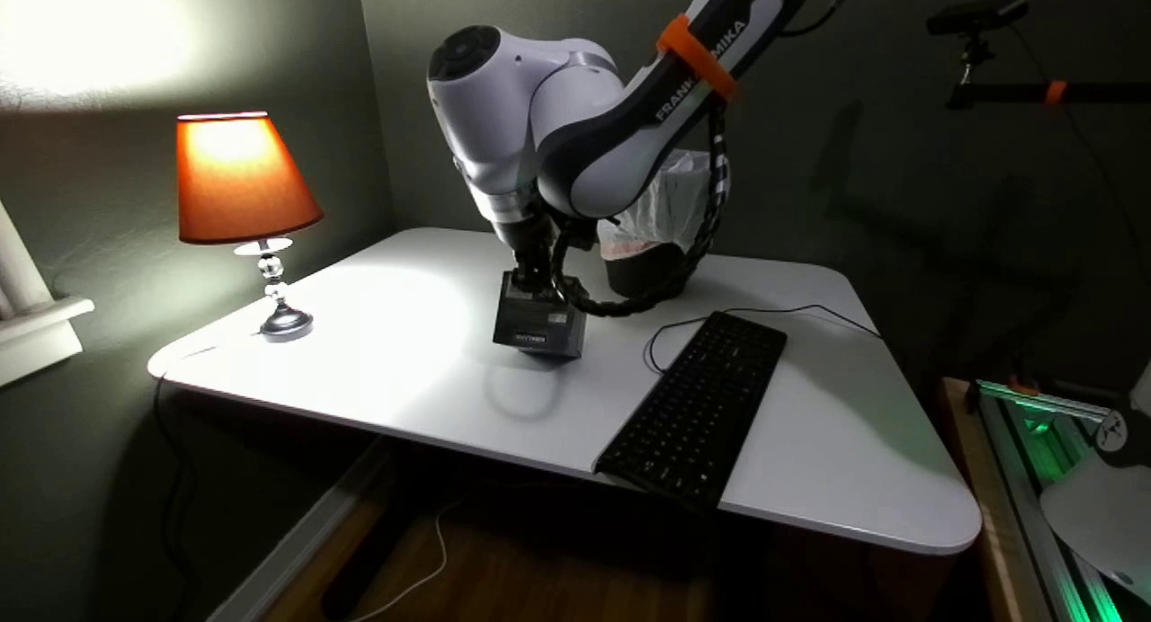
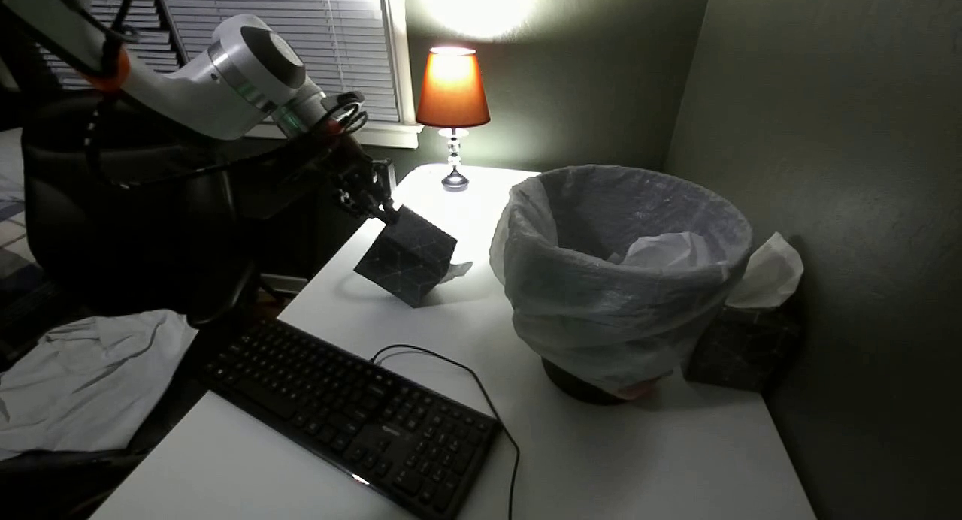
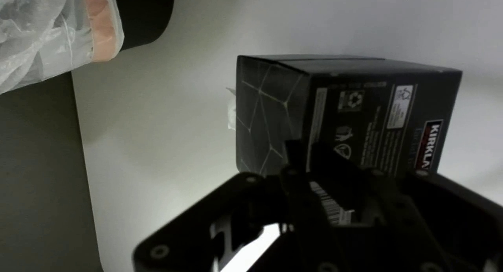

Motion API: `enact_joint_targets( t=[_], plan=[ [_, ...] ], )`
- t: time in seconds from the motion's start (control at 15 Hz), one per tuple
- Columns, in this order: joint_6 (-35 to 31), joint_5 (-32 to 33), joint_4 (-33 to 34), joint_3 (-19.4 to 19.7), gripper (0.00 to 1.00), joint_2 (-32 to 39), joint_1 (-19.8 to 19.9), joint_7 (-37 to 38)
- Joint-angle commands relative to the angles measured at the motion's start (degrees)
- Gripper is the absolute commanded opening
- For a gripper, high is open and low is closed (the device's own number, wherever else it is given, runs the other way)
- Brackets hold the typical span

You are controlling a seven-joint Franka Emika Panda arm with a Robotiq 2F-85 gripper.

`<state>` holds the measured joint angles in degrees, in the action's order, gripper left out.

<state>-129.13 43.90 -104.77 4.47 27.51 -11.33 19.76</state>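
A dark box (image 1: 539, 325) with a pale line pattern stands tilted over the white table, in both exterior views. In the wrist view the box (image 3: 361, 103) shows a printed face with a barcode and a brand label. A bit of white tissue (image 2: 456, 270) sticks out on its low far side. My gripper (image 2: 389, 216) is at the upper corner of the box. Its fingertips (image 3: 294, 154) lie over a box edge, a narrow gap between them. They pinch that edge. Whether the lowest corner touches the table is unclear.
A bin with a clear liner (image 2: 616, 317) stands close by on the table (image 1: 387, 361). Another dark tissue box (image 2: 740, 347) sits behind it by the wall. A corded black keyboard (image 1: 701, 406) reaches the front edge. An orange lamp (image 1: 238, 182) stands at the far end.
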Motion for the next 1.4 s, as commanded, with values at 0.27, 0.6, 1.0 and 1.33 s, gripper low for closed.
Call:
enact_joint_targets(
  t=[0.27,0.6,1.0,1.33],
  plan=[
    [0.46,-3.46,0.28,-2.89,0.79,2.56,0.48,-0.57],
    [-0.93,-10.92,-2.06,-4.61,1.0,-4.08,2.21,-4.11],
    [2.52,-28.6,-0.62,-4.71,1.0,-13.74,8.46,-18.54],
    [12.03,-43.53,5.57,-3.28,1.0,-14.47,15.5,-31.41]
  ],
)
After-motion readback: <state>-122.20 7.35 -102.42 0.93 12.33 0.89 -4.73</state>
